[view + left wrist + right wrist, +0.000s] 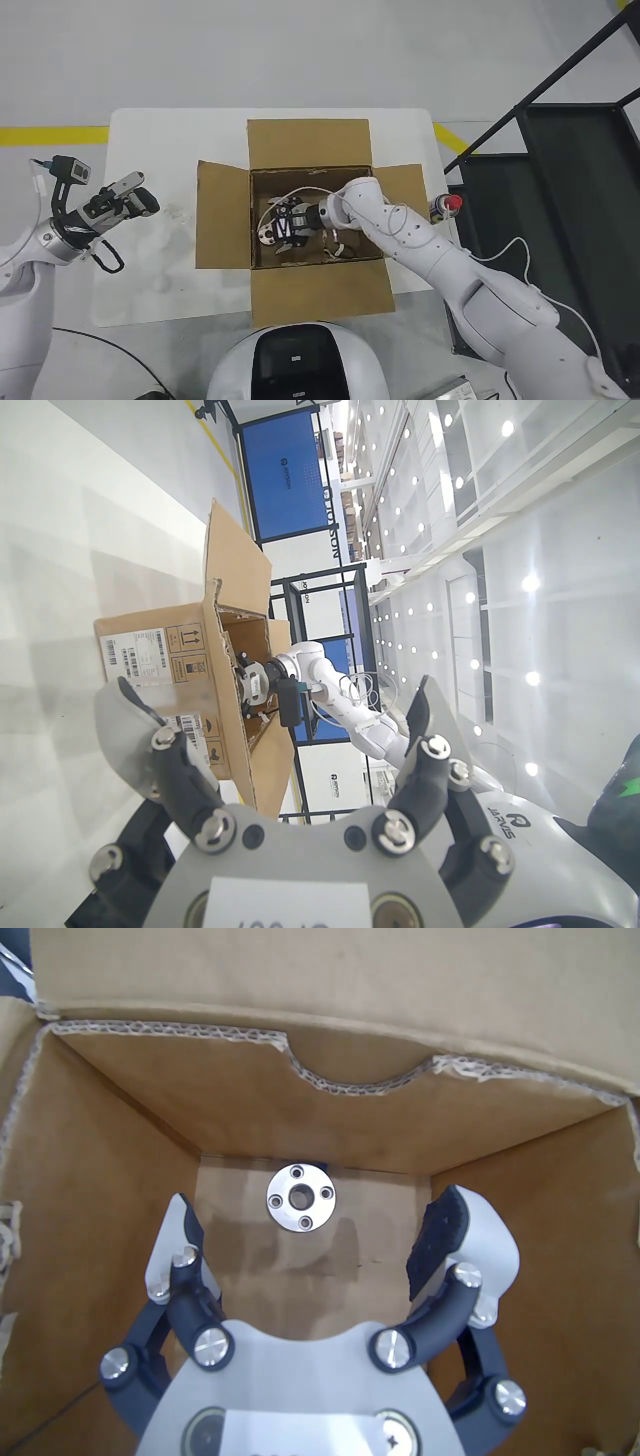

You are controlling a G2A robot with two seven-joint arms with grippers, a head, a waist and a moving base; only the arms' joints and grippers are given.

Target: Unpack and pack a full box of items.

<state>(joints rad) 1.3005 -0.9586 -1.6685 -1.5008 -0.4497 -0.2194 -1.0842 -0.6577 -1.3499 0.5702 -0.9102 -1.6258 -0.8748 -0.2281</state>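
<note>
An open cardboard box [309, 140] stands mid-table with its flaps spread; the left wrist view shows its labelled side [150, 650]. On the box floor, close to one wall, lies a round metal flange [300, 1198] with a centre hole and several small holes. My right gripper [314, 1205] is down inside the box, open, with the flange just ahead of its fingertips and untouched. From above, that gripper [283, 227] points at the box's left wall. My left gripper [274, 687] hangs open and empty over the table's left end [138, 199], well away from the box.
A red-capped can [443, 207] stands at the table's right edge beside the box's right flap. A black metal rack [560, 200] rises just past that edge. Bare white tabletop [160, 150] lies left of the box.
</note>
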